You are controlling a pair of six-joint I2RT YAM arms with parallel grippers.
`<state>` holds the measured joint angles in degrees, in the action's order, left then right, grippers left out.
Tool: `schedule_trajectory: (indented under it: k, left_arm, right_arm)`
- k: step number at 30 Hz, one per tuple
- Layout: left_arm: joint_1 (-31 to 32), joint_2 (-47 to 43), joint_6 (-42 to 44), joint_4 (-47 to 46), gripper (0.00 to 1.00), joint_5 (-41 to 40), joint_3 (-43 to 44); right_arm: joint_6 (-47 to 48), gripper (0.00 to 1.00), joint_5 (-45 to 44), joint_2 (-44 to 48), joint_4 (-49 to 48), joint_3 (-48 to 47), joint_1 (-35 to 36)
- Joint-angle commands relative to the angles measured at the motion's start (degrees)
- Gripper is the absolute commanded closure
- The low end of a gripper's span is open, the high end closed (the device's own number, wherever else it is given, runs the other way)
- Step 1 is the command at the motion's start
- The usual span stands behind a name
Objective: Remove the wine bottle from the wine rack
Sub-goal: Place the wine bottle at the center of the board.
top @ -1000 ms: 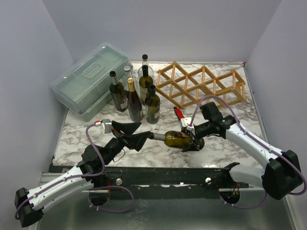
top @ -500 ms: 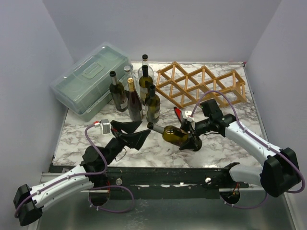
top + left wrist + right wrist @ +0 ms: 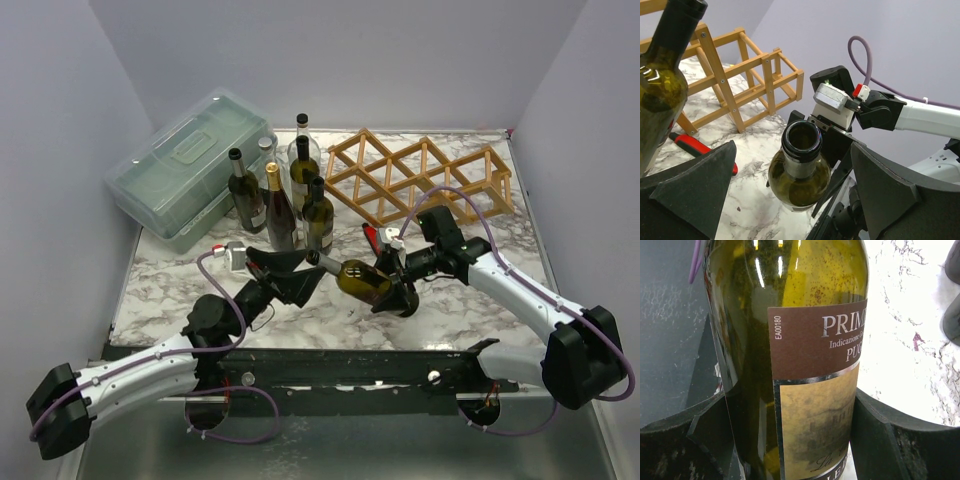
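Note:
The wine bottle [image 3: 362,280] is dark green glass with a brown and gold label [image 3: 812,390]. It hangs tilted above the marble table, its open mouth [image 3: 801,141] pointing left. My right gripper [image 3: 397,287] is shut on the bottle's body, one finger [image 3: 882,440] on each side of the label. My left gripper [image 3: 298,275] is wide open, and the bottle's mouth lies between its fingers [image 3: 695,187] without touching them. The wooden wine rack [image 3: 425,180] stands at the back right with nothing in its cells, and it also shows in the left wrist view [image 3: 740,75].
Several upright bottles [image 3: 285,195] stand in a cluster at the back centre, one close by in the left wrist view [image 3: 660,85]. A translucent green-grey lidded box [image 3: 190,175] sits at the back left. A red-handled tool [image 3: 372,237] lies on the table near the rack.
The right arm has tilted the bottle's neck upward and shifted it slightly left. My left gripper has moved right and forward, so its open fingers now flank the bottle's mouth.

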<state>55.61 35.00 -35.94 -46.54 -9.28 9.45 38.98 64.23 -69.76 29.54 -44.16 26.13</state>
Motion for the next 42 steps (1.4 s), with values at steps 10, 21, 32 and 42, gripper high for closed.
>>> schedule_trajectory:
  k: [10,21,32,42]
  left_arm:
    - [-0.07,10.77,0.32,-7.05,0.04,3.92,5.78]
    - [0.28,15.41,0.74,-7.86,0.19,4.45,7.59]
    - [0.9,18.01,1.39,-8.02,0.34,4.62,8.21]
    - [0.91,19.04,2.7,-7.9,0.96,5.4,8.78]
  right_arm:
    - [-1.29,1.0,5.06,0.19,-3.0,-1.89,-0.47]
    - [-1.29,1.0,5.42,-0.01,-2.73,-2.02,-0.48]
    - [-1.45,1.0,5.83,-0.2,-2.65,-2.1,-0.47]
    - [-1.16,1.0,5.73,-0.25,-2.59,-1.91,-0.52]
